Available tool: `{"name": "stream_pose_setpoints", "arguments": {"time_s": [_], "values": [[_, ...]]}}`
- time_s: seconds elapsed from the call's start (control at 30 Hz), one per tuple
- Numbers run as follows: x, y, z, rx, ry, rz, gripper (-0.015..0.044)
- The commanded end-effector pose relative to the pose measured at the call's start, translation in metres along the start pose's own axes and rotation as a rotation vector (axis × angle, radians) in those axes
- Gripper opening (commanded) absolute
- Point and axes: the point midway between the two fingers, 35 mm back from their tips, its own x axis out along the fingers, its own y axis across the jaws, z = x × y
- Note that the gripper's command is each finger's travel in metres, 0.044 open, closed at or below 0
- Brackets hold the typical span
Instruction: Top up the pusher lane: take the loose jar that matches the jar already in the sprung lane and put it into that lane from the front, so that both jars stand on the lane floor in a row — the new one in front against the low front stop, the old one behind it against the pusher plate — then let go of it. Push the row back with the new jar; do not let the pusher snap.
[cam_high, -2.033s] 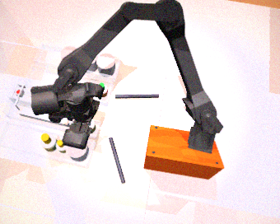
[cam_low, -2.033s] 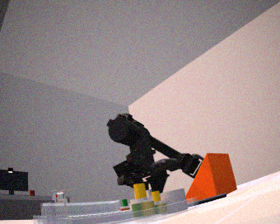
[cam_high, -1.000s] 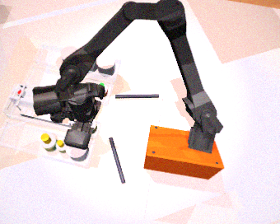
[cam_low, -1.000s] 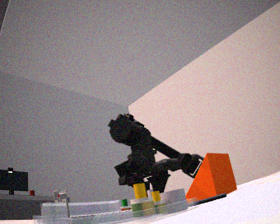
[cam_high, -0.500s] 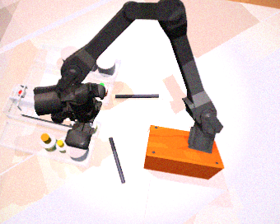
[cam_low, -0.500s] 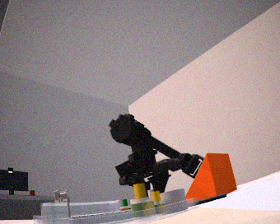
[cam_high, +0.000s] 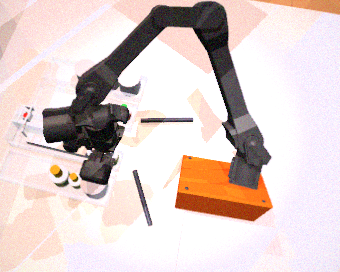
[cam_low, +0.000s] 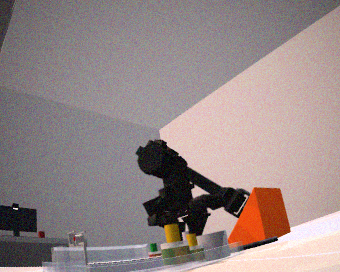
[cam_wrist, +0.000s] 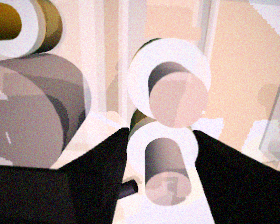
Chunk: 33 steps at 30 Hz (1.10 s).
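The black parallel-jaw gripper (cam_wrist: 162, 165) is clamped on a pale, white-collared jar with a pinkish cap (cam_wrist: 165, 167), fingers partway apart and pressing it from both sides, dark fingers framing it left and right in the wrist view. Directly ahead of the held jar stands a second jar of the same pale, white-collared look (cam_wrist: 172, 90), so close that the two overlap in that view; whether they touch I cannot tell. They line up between two pale upright rails of the clear lane rack (cam_wrist: 127, 55). Off to the left in the wrist view sits a big greyish cylinder (cam_wrist: 35, 115), and above it a yellow-capped jar (cam_wrist: 20, 25) at the frame's corner. From the top, the gripper (cam_high: 97, 167) hangs low over the near end of the clear rack (cam_high: 20, 170) on the white table (cam_high: 300, 125), with two small yellow-lidded jars (cam_high: 57, 174) just beside it. Two dark thin rods (cam_high: 166, 120) lie on the table close beside the rack, and the arm rises from an orange block base (cam_high: 210, 192).
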Motion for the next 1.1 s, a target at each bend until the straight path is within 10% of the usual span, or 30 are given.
{"name": "stream_pose_setpoints", "arguments": {"time_s": [0.0, 1.07], "values": [[0.0003, -0.0012, -0.0007, 0.007, -0.002, -0.007, 0.0000], [0.0004, -0.0011, -0.0037, 0.007, -0.002, -0.007, 0.0000]]}}
